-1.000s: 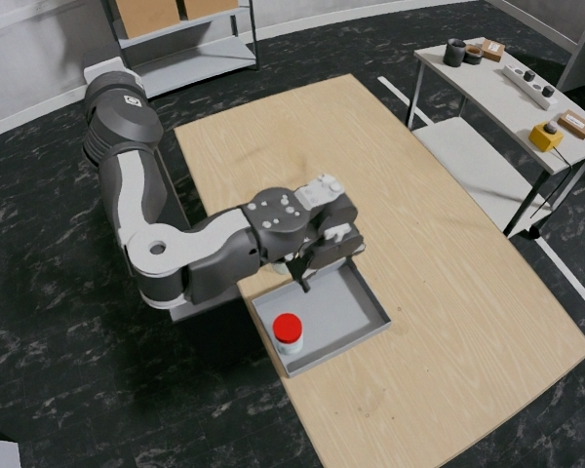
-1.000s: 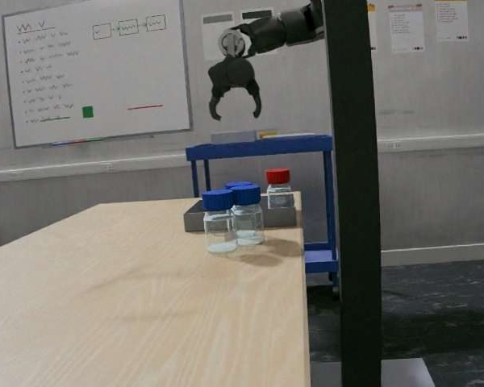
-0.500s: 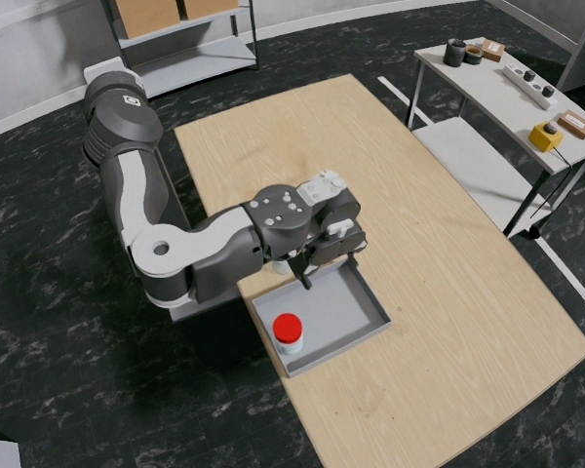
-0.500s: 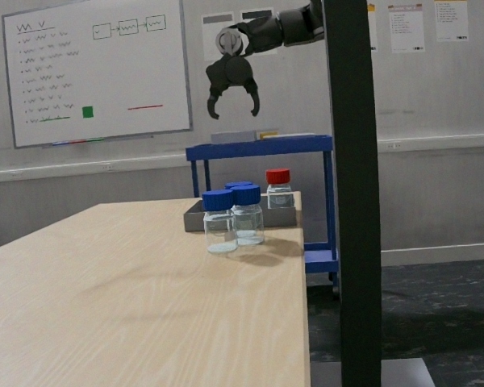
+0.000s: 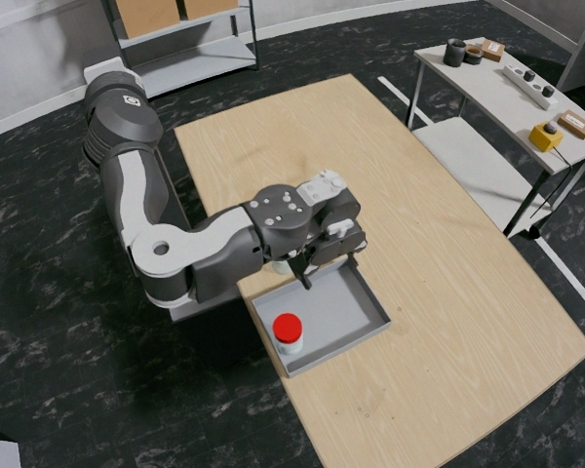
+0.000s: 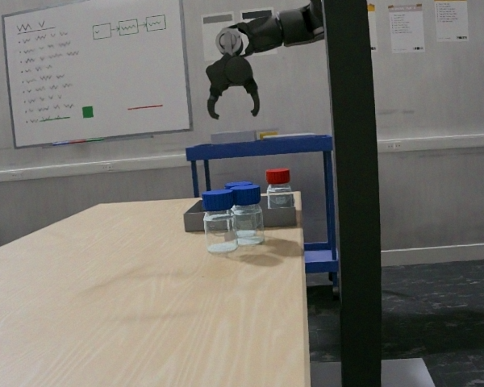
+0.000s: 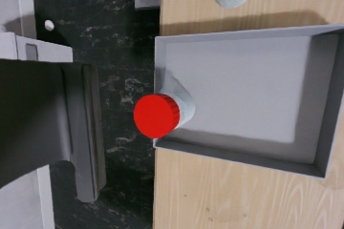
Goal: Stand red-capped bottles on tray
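A red-capped bottle (image 5: 288,333) stands upright in the grey tray (image 5: 369,296), at its 7 o'clock corner. High above the tray, the gripper (image 6: 233,109) hangs wide open, holding nothing. Three blue-capped bottles (image 6: 232,220) stand on the table (image 5: 434,282) just beside the tray.

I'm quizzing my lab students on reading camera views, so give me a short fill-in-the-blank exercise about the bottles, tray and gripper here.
1. The bottle standing in the tray has a ____ cap.
2. The bottles standing on the table outside the tray have ____ caps.
3. The gripper hangs above the table with its fingers ____ and nothing between them.

Missing words: red; blue; open
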